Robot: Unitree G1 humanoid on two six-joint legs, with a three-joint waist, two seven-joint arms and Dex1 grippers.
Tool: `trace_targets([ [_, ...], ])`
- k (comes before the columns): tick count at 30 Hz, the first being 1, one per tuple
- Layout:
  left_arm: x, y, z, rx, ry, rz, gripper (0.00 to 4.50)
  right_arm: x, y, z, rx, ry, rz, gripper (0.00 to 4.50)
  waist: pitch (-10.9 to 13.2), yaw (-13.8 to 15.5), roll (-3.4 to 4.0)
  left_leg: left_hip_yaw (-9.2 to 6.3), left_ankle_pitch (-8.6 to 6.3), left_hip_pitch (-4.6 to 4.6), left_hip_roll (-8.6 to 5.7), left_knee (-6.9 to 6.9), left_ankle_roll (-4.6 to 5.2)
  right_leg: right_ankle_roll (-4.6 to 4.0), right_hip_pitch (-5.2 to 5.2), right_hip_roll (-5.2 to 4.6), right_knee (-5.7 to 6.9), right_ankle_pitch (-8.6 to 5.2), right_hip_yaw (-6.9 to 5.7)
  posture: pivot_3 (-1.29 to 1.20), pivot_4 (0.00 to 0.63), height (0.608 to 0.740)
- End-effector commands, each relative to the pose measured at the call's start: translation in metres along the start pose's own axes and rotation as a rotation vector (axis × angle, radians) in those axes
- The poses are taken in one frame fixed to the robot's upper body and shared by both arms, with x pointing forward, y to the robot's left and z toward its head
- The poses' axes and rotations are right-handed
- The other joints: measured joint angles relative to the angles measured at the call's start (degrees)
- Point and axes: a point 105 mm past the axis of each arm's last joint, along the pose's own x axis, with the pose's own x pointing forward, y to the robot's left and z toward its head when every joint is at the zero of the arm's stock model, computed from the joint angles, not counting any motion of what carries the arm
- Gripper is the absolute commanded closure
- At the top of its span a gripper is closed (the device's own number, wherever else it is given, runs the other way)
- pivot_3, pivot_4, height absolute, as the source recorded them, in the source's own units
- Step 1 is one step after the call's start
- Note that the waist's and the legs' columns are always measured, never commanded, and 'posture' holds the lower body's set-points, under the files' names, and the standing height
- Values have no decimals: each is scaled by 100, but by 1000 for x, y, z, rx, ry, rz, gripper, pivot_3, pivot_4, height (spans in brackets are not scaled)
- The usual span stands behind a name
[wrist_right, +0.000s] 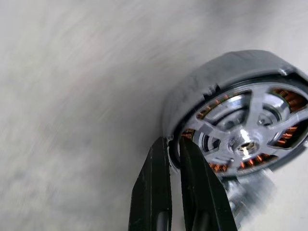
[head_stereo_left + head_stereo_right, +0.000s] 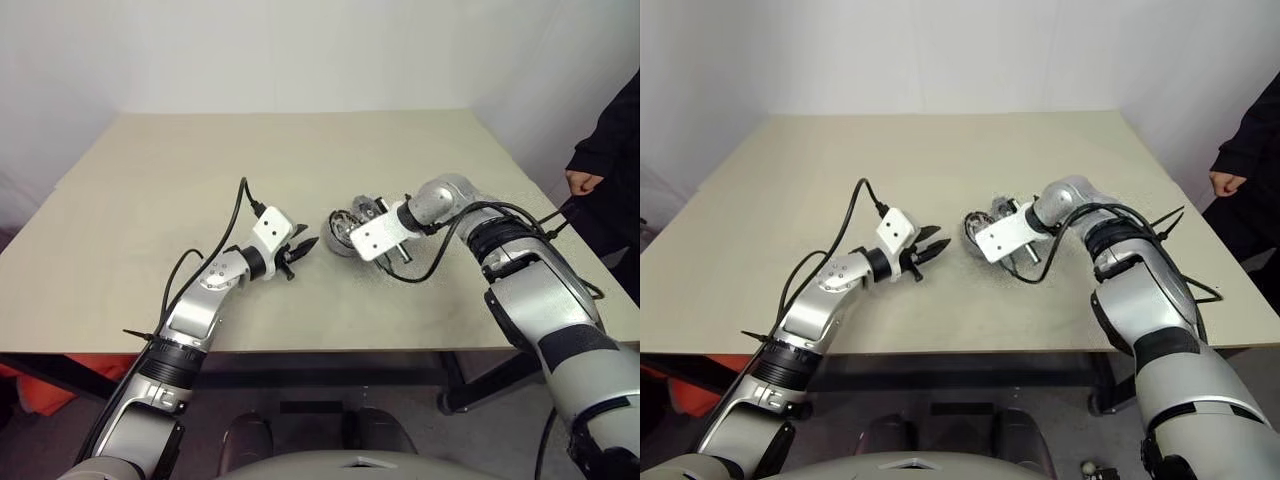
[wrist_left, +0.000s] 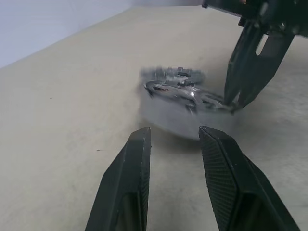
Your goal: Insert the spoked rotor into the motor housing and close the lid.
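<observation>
From the head views, the right tool (image 2: 345, 232) comes down at a slant onto the motor housing (image 2: 343, 233), which sits on the beige counter (image 2: 300, 160) directly under its tips, while the left tool (image 2: 300, 250) waits just beside the housing on the opposite side, level and aimed at it; a person's hand (image 2: 583, 182) hangs off past the counter's far right edge, well apart from the work. In the left wrist view, that tool's two fingers (image 3: 130, 183) stand apart and grasp nothing, with the housing near but not between them, and the right tool's dark fingers (image 3: 250, 72) pinch the housing's far rim from above. In the right wrist view, its fingers (image 1: 159, 187) are clenched on the rim wall, one outside the silver ring and one just inside, next to the copper windings (image 1: 214, 166); the spoked rotor (image 1: 245, 130) already appears seated in the ring, its hub (image 1: 245, 146) centred. The step looks like steadying or turning the housing by its edge. To do it well, keep the pinch on bare rim and off the windings, move slowly so the thin grip does not slip, and bring the left tool in to brace the near wall before lifting anything.
</observation>
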Motion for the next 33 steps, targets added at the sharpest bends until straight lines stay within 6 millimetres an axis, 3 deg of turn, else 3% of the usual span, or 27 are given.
trace_targets([
  [1,-4,6,11,36,-41,31,2831,-19,-26,18,67,-93,-101,4490,0,16,0,-1,0,-14,5,0,0,-4,-11,2,1,-2,-5,0,0,740],
  [5,-11,11,9,39,-35,57,2831,-23,-20,20,137,-106,-70,4490,0,52,0,-3,14,-68,16,4,17,-17,-63,5,9,-5,-25,0,0,740],
  [14,-32,27,-1,40,-3,130,2831,-38,0,20,171,-57,-4,4490,0,142,0,-6,5,-58,23,4,-6,-24,-65,6,7,-11,-43,0,0,740],
  [22,-37,27,-4,37,7,151,2831,-32,6,39,287,-113,34,4490,0,175,0,-6,12,-56,27,3,-18,-24,-63,8,11,-11,-43,0,0,740],
  [33,-47,29,-7,50,26,182,2831,-15,-14,66,534,-190,12,4490,0,169,0,-8,15,-52,29,2,-25,-24,-62,10,12,-11,-43,0,0,740],
])
